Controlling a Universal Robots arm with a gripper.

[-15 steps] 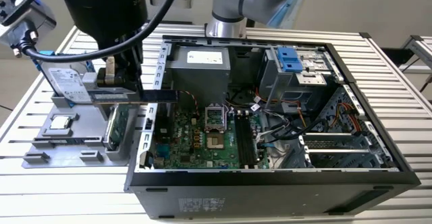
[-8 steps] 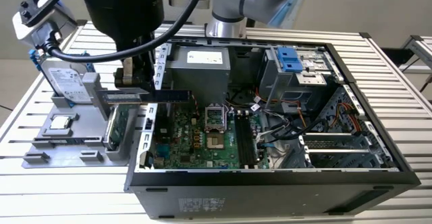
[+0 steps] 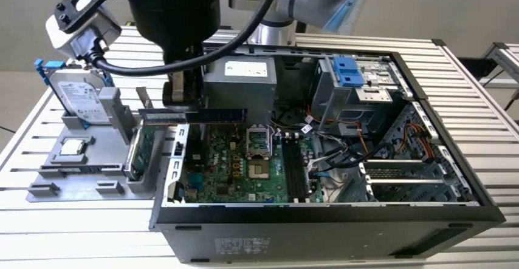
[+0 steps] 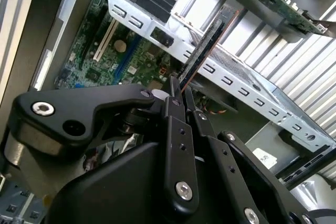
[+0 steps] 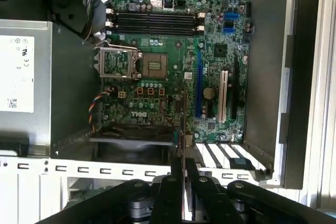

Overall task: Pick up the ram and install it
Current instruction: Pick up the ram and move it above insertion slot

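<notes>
The ram (image 3: 223,115) is a thin dark stick held level above the left edge of the open computer case (image 3: 454,190). My gripper (image 3: 182,110) is shut on it near its middle. In the second wrist view the ram (image 4: 207,43) runs edge-on away from the gripper (image 4: 177,90), whose black fingers (image 4: 173,129) are pressed together on it. The first wrist view looks down past the gripper (image 5: 184,163) and the ram's edge (image 5: 182,119) onto the motherboard (image 5: 220,77). The black memory slots (image 5: 152,22) lie at the board's far side, also visible in the exterior view (image 3: 293,170).
A grey fixture tray (image 3: 73,166) at the exterior view's left holds a silver hard drive (image 3: 81,96), a green circuit card (image 3: 142,147) and a small chip (image 3: 73,147). Inside the case stand the grey power supply (image 3: 239,84), a drive cage (image 3: 353,74) and loose cables (image 3: 341,153).
</notes>
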